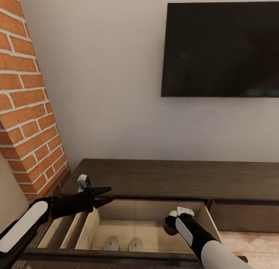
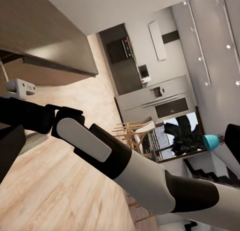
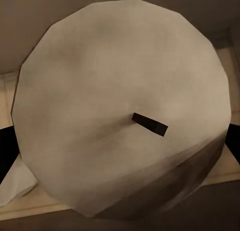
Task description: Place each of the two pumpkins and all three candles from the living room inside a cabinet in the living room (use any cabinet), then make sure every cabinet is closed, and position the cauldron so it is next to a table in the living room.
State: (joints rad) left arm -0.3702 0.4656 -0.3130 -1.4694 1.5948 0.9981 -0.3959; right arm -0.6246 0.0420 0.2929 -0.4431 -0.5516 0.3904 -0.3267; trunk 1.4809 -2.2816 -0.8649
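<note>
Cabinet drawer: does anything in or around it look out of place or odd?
Nothing stands out. The cabinet's left drawer is pulled open, with two candles standing upright on its pale floor. A third candle sits close before the right tool's camera, intact, wick visible.

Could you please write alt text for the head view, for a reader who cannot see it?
An open drawer of the dark-brown cabinet holds two pale candles, with the right arm's wrist reaching into it. The left gripper hovers at the drawer's left edge, below a wall-mounted television.
</note>
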